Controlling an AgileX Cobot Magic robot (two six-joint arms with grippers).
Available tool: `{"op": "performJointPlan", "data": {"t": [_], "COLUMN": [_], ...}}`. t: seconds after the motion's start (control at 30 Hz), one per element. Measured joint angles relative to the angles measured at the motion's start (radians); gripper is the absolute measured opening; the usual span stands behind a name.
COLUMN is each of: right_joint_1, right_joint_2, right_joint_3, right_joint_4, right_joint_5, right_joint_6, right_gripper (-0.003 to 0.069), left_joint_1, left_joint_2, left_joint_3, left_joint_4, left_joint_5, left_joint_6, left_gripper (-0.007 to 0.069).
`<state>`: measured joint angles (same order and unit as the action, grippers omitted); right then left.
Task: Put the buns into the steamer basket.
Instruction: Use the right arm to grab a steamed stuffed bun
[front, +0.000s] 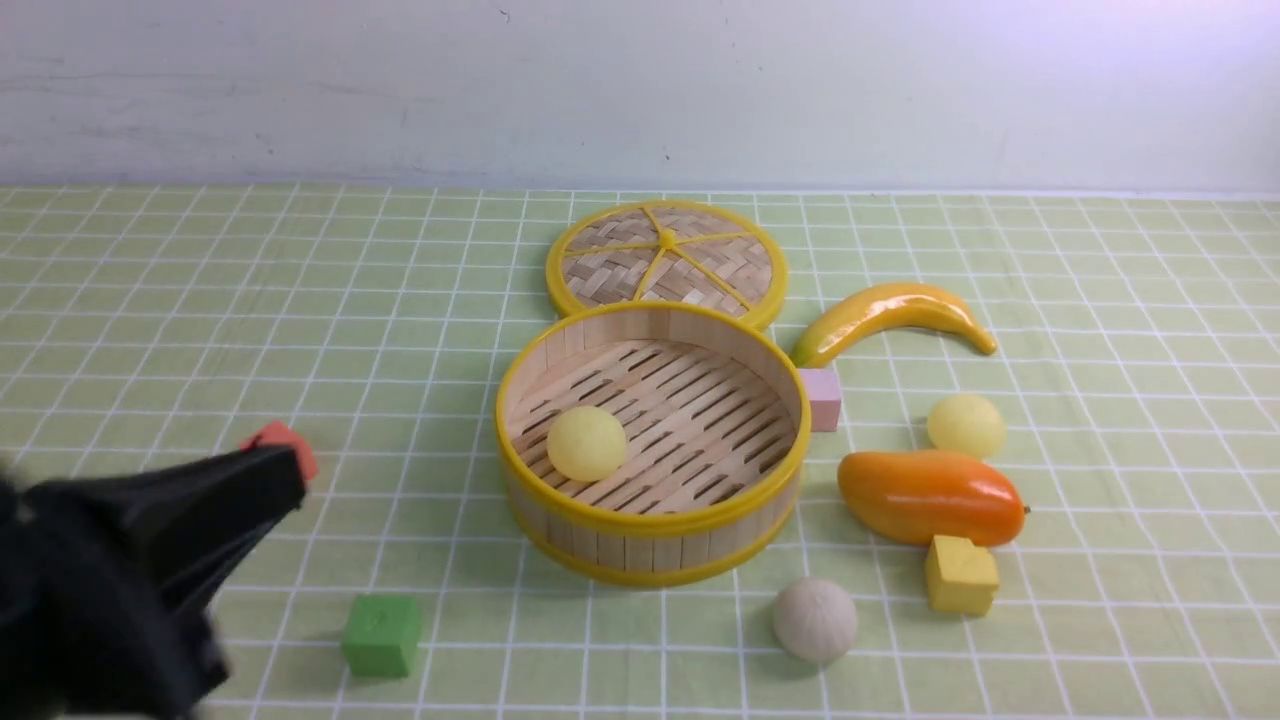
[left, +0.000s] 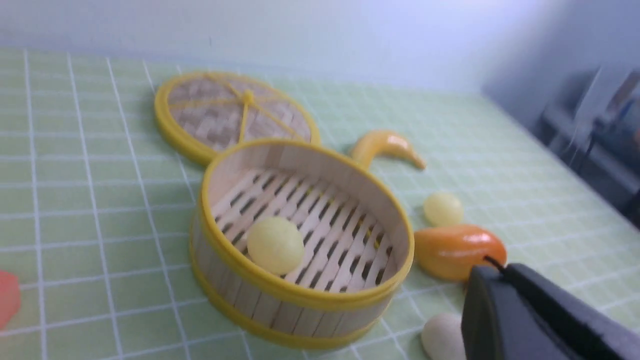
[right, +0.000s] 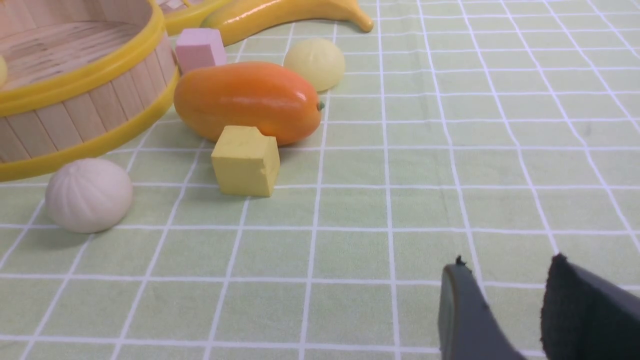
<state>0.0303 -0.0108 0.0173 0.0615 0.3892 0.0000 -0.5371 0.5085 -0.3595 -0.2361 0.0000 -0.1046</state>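
Bamboo steamer basket (front: 650, 520) is already holding one yellow bun (front: 586, 443). The second yellow bun (front: 965, 425) and the pleated white bun (front: 815, 620) are sitting outside, on its right side. The left gripper (front: 285, 470) is looking pinched together and empty. The right gripper (right: 505, 265), jaws apart, is only showing in its wrist view, so I'm guessing it's grabbing the white bun next.

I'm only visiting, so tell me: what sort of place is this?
Likely a robot practice bench, not a kitchen: a toy mango, banana and green cube lie around a bamboo steamer basket on a checked cloth before a bare wall.
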Motion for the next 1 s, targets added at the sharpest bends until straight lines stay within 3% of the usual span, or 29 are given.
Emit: {"op": "performJointPlan", "data": {"t": [0.37,0.47,0.6,0.77,0.9,0.93,1.0], "right_joint_1": [0.000,0.000,0.000,0.000,0.000,0.000,0.000], "right_joint_2": [0.000,0.000,0.000,0.000,0.123,0.243,0.404], "right_joint_3": [0.001,0.009,0.010,-0.015,-0.224,-0.349,-0.488], "right_joint_4": [0.007,0.113,0.402,0.560,0.556,0.525,0.473], "right_joint_5": [-0.011,-0.058,-0.200,-0.259,-0.030,0.146,0.327], "right_joint_6": [0.000,0.066,0.216,0.248,0.143,0.064,-0.016], "right_gripper": [0.0241,0.0241,0.0241,0.0241,0.0241,0.0241,0.0241], "left_joint_1": [0.000,0.000,0.000,0.000,0.000,0.000,0.000], "left_joint_2": [-0.308,-0.318,-0.318,-0.318,-0.318,-0.318,-0.318], "left_joint_3": [0.179,0.185,0.190,0.190,0.190,0.190,0.190], "left_joint_4": [-0.001,-0.001,-0.001,-0.001,-0.001,-0.001,-0.001], "left_joint_5": [0.000,0.041,0.106,0.145,0.168,0.170,0.170], "left_joint_6": [0.001,0.001,0.001,0.001,0.001,0.001,0.001], "left_gripper": [-0.0013,-0.0013,-0.0013,-0.0013,-0.0013,-0.0013,-0.0013]}}
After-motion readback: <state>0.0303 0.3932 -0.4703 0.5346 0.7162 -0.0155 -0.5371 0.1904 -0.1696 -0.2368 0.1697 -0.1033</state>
